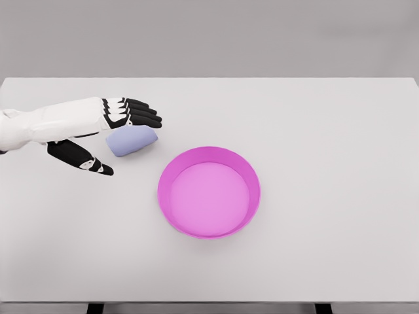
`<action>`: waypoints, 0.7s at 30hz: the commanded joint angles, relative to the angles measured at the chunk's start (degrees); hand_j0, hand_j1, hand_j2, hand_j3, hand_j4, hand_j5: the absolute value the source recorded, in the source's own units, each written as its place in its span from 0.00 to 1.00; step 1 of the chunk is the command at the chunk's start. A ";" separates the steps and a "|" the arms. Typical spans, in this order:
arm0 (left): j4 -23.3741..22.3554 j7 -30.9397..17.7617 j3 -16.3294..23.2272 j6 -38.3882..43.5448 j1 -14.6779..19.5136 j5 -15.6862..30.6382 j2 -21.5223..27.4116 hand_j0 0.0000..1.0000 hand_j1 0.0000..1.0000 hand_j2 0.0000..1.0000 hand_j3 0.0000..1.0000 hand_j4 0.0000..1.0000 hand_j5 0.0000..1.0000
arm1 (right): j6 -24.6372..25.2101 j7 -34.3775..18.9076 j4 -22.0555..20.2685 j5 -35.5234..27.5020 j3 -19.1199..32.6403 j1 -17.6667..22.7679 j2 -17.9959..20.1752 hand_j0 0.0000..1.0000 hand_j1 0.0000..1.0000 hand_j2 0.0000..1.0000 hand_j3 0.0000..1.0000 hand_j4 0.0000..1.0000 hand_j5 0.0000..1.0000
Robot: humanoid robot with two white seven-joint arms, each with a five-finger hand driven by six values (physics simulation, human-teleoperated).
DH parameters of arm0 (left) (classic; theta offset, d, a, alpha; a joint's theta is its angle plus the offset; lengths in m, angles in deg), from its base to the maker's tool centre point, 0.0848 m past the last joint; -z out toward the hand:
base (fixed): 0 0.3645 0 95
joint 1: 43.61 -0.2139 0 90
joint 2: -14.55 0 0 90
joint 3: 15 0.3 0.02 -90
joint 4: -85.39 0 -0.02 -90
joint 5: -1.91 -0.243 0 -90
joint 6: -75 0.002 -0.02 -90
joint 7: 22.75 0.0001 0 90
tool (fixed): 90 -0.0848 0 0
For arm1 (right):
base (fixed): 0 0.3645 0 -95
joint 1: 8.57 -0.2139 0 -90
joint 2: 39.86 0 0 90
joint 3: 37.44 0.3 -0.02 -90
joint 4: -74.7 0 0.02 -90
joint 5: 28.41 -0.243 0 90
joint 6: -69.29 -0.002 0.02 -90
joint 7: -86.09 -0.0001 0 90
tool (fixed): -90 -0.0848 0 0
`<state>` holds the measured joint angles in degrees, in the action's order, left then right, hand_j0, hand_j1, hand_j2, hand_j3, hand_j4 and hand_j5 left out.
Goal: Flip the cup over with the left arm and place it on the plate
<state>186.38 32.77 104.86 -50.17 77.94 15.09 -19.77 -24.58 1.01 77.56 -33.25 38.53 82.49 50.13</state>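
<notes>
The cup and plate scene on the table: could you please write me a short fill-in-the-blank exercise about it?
1. The cup lies on its ____ on the white table.
2. The plate is coloured ____.
3. The left robot hand has its fingers ____ around the cup, not closed.
4. The plate holds ____.

Missing words: side; pink; open; nothing
</notes>
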 commanded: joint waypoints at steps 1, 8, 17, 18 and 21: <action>0.00 0.03 0.03 0.17 0.00 0.45 0.05 1.00 1.00 1.00 1.00 1.00 1.00 | 0.00 -0.09 0.21 -0.08 -0.03 0.00 0.01 1.00 1.00 1.00 1.00 1.00 1.00; -1.06 0.03 7.04 0.17 4.74 2.55 0.14 1.00 1.00 1.00 1.00 1.00 1.00 | 0.00 0.00 0.21 0.01 -0.03 0.00 0.01 1.00 1.00 1.00 1.00 1.00 1.00; -5.98 0.29 24.37 0.17 18.02 19.43 2.95 1.00 1.00 1.00 1.00 1.00 1.00 | 0.00 0.00 0.21 0.01 0.06 0.00 0.01 1.00 1.00 1.00 1.00 1.00 1.00; -5.81 0.46 24.37 0.17 18.02 21.01 3.12 1.00 1.00 1.00 1.00 1.00 1.00 | 0.00 0.00 0.21 0.01 0.06 0.00 0.01 1.00 1.00 1.00 1.00 1.00 1.00; -3.52 16.71 24.28 11.07 18.11 23.91 3.30 1.00 1.00 1.00 1.00 1.00 1.00 | 0.00 0.00 0.21 0.01 0.06 0.00 0.01 1.00 1.00 1.00 1.00 1.00 1.00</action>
<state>181.72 41.47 128.86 -44.69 95.96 35.81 -17.02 -24.58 1.00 77.77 -33.25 38.58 82.49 50.13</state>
